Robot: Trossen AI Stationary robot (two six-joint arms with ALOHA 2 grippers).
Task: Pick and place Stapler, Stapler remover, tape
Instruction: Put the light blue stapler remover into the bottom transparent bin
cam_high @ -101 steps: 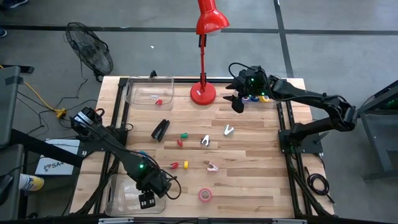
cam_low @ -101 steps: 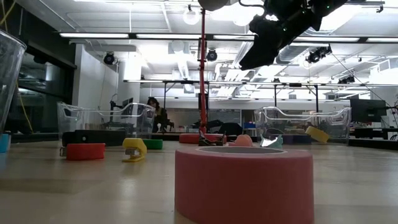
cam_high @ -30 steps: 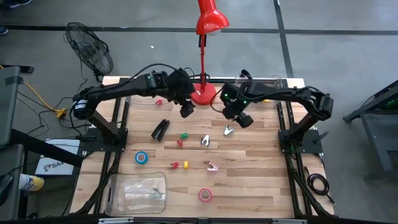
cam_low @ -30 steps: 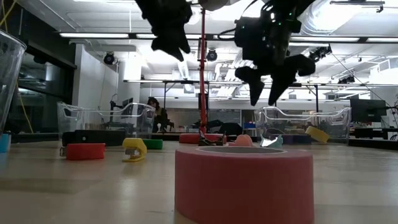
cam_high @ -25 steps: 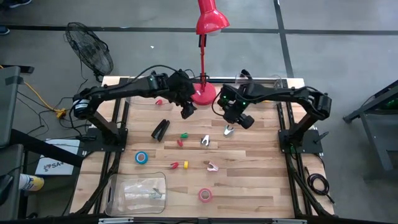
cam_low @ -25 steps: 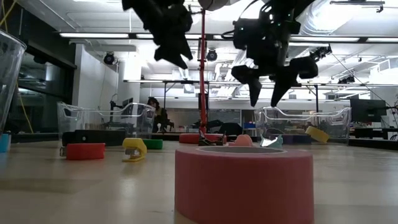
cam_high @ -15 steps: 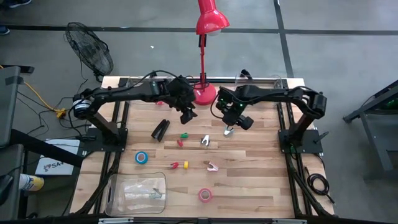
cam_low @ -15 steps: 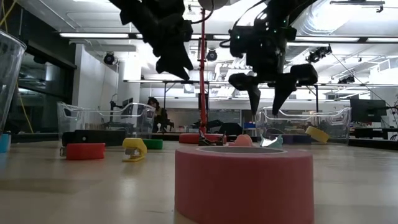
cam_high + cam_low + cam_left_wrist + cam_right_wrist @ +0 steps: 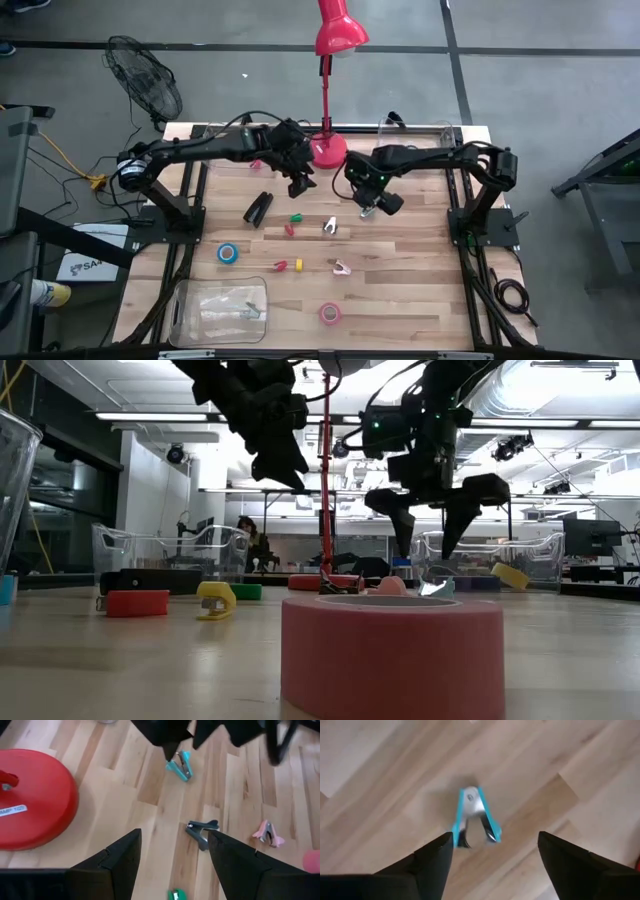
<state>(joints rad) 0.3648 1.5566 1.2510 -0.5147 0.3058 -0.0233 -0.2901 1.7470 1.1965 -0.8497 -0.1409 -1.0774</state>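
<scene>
A teal staple remover point(image 9: 474, 817) lies flat on the wooden table. My right gripper point(image 9: 495, 835) hangs open just above it, fingers pointing down, one on either side and clear of it. My left gripper point(image 9: 302, 183) hovers open near the red lamp's base point(image 9: 30, 800), above a dark staple remover point(image 9: 201, 831). The black stapler point(image 9: 258, 208) lies on the table left of centre. A pink staple remover point(image 9: 342, 267), a blue tape roll point(image 9: 228, 253) and a pink tape roll point(image 9: 392, 655) rest nearer the front edge.
Clear bins stand at the far left point(image 9: 240, 145), the far right point(image 9: 420, 135) and the near left point(image 9: 218, 305). Small green point(image 9: 294, 216), red point(image 9: 289, 229) and yellow point(image 9: 298, 264) pieces lie mid-table. The red lamp's pole point(image 9: 326, 480) rises between my two arms.
My right gripper has come down and toward the table's near edge over the teal staple remover, turning a long way, and its fingers now stand wider apart. My left gripper has risen and tipped further downward beside the lamp base. Nothing on the table has moved.
</scene>
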